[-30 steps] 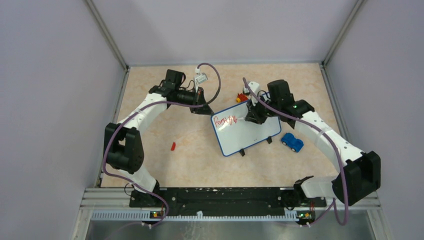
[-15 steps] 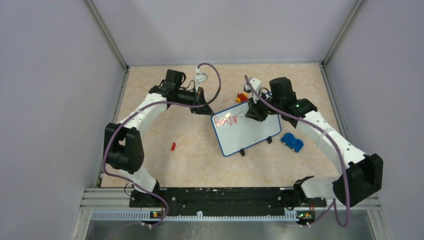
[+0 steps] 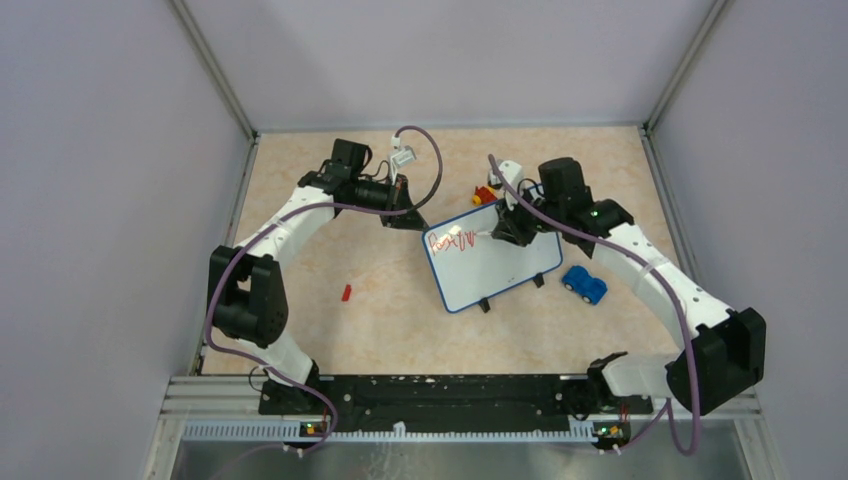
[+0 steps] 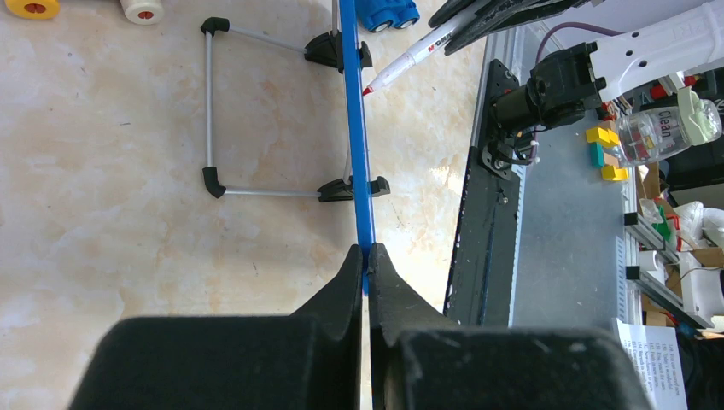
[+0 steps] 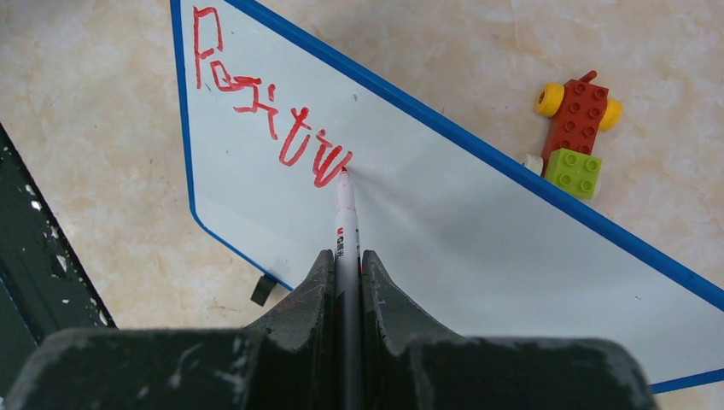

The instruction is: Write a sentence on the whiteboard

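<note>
The whiteboard with a blue rim stands tilted on black feet mid-table. Red writing, the start of the sentence, reads roughly "Positiv" along its top edge; it also shows in the top view. My right gripper is shut on a white red-tipped marker, whose tip touches the board at the end of the writing. My left gripper is shut on the board's blue rim, seen edge-on, at its top left corner. The marker also shows in the left wrist view.
A blue toy car sits just right of the board. A red, yellow and green brick car lies behind the board. A small red cap lies on the table to the left. Enclosure walls surround the table.
My right gripper has moved the marker slightly along the top line, adding a stroke to the red writing. The left gripper still holds the board's rim.
</note>
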`<state>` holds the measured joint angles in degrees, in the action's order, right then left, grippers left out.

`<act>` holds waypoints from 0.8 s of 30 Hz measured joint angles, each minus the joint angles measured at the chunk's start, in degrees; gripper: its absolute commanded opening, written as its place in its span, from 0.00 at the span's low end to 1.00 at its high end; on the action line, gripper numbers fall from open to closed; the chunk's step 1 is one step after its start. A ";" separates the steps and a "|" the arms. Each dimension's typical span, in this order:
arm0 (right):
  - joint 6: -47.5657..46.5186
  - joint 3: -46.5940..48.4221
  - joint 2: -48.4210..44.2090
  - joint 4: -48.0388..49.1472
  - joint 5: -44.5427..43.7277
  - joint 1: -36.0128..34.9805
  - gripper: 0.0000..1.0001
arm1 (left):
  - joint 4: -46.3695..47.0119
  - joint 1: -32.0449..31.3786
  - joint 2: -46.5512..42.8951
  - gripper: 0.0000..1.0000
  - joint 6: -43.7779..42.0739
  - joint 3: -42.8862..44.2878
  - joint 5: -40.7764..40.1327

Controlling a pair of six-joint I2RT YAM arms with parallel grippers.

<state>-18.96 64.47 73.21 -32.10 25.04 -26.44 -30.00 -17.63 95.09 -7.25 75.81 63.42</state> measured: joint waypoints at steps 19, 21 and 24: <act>0.02 0.00 0.55 0.76 0.07 1.77 0.00 | 0.04 0.00 0.00 0.00 -0.02 0.00 -0.24; 0.02 0.00 0.55 0.76 0.17 1.77 0.00 | 0.04 0.00 0.00 0.00 -0.02 0.00 -0.24; -0.04 0.00 0.55 0.76 0.28 1.75 0.00 | 0.04 0.00 0.00 0.00 0.00 0.00 -0.24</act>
<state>-19.00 64.47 73.76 -31.33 25.32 -24.69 -29.95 -17.63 95.09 -7.25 75.81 63.18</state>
